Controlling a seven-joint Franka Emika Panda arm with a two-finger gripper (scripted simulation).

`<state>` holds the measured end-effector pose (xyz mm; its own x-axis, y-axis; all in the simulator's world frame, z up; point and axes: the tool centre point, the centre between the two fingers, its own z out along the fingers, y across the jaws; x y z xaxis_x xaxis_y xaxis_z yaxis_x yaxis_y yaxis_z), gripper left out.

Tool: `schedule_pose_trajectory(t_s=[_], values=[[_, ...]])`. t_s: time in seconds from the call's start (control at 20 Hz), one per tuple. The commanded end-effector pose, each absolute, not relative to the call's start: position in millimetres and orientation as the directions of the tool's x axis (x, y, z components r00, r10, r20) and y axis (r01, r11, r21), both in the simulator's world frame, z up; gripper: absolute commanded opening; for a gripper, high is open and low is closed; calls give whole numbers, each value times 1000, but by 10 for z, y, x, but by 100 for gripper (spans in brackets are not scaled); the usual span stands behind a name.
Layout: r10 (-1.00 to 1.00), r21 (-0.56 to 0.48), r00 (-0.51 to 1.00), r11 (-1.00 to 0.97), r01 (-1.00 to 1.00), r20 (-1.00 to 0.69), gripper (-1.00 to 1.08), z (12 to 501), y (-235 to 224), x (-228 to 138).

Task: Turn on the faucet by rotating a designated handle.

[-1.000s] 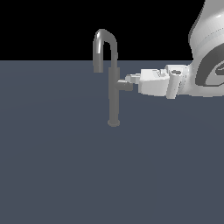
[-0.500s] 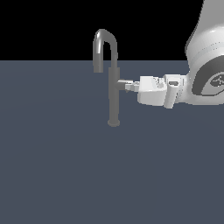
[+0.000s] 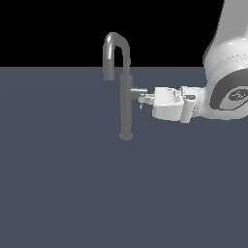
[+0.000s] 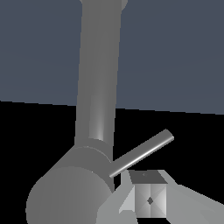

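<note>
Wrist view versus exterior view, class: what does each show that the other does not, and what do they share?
Only the wrist view shows the handle's thin pin lever clearly, slanting beside a fingertip. Only the exterior view shows the gooseneck spout, whole round base and white arm. Both show the faucet column and the end effector at the handle.
</note>
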<state>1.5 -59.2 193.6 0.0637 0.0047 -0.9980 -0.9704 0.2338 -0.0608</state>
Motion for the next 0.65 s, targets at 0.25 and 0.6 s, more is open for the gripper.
schedule_pose_trajectory(t_s=[0.25,0.6], values=[[2,-29,30,241,-970,-1000,-100,1638,-608,128],[1,0,1,245,-970,-1000,-100,1384,-628,207]])
